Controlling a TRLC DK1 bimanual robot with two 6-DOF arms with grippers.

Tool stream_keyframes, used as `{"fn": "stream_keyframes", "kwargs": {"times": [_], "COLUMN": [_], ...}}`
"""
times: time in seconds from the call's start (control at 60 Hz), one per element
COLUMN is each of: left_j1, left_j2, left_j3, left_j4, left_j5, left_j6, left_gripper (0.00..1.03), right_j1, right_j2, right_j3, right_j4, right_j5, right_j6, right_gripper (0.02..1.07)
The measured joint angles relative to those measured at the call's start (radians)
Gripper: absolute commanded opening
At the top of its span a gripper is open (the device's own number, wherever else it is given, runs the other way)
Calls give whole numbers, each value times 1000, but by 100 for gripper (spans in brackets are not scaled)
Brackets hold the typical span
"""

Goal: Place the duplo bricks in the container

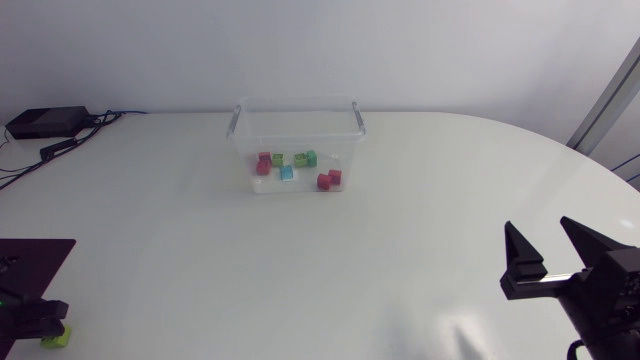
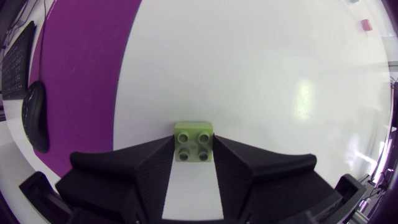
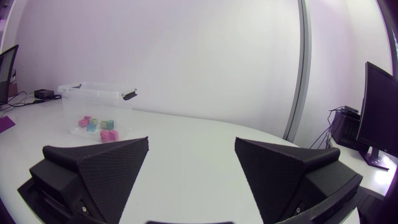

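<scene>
A lime green duplo brick (image 2: 193, 143) sits on the white table between the fingers of my left gripper (image 2: 193, 153), and both fingers press its sides. From above, this brick (image 1: 56, 338) and the left gripper (image 1: 40, 322) are at the table's near left corner. The clear plastic container (image 1: 240, 140) stands at the back middle and holds several red, green and blue bricks (image 1: 287, 172). My right gripper (image 1: 552, 248) hangs open and empty at the near right, far from the container (image 3: 69, 93).
A dark purple mat (image 2: 81, 74) lies beside the left gripper, with a black mouse (image 2: 34, 115) on it. A black box (image 1: 45, 122) with cables sits at the back left corner. White tabletop (image 1: 320, 270) stretches between both grippers and the container.
</scene>
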Motion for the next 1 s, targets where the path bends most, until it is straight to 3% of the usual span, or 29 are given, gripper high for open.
{"fn": "stream_keyframes", "kwargs": {"times": [0.5,0.817,1.0], "left_j1": [3,-1,-61], "left_j2": [-40,-144,-169], "left_j3": [-11,54,140], "left_j4": [4,-120,-166], "left_j5": [28,114,167], "left_j6": [3,3,-3], "left_gripper": [28,28,28], "right_j1": [0,0,0], "right_j2": [0,0,0], "right_j3": [0,0,0], "right_j4": [0,0,0], "right_j5": [0,0,0], "right_j6": [0,0,0], "right_gripper": [102,102,102]}}
